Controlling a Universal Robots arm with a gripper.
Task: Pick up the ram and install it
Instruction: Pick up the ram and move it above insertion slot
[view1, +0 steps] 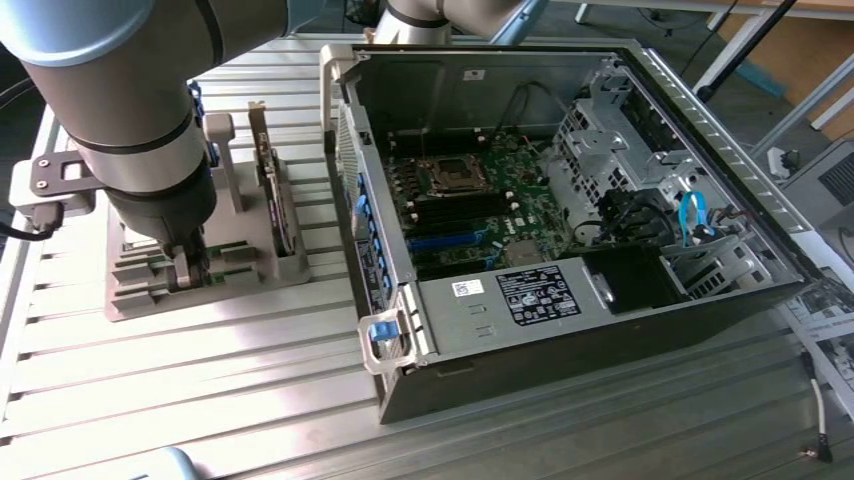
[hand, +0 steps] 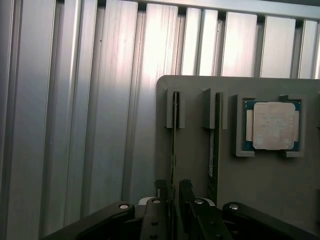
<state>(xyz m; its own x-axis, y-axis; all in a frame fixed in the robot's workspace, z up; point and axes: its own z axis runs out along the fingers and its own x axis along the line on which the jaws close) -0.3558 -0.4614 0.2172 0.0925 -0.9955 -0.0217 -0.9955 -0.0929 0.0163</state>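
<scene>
Two rams (hand: 174, 131), one processor chip (hand: 272, 125), one expansion card (view1: 276, 200), one computer case (view1: 454, 85).

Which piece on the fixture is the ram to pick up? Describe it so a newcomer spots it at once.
Find the grey holder plate on the ribbed metal table, beside the open computer case. Two thin boards stand on edge in its slots, next to a square silver processor chip. The ram to pick up is the one farther from the chip, straddled by the open tool, unlike the other ram.
</scene>
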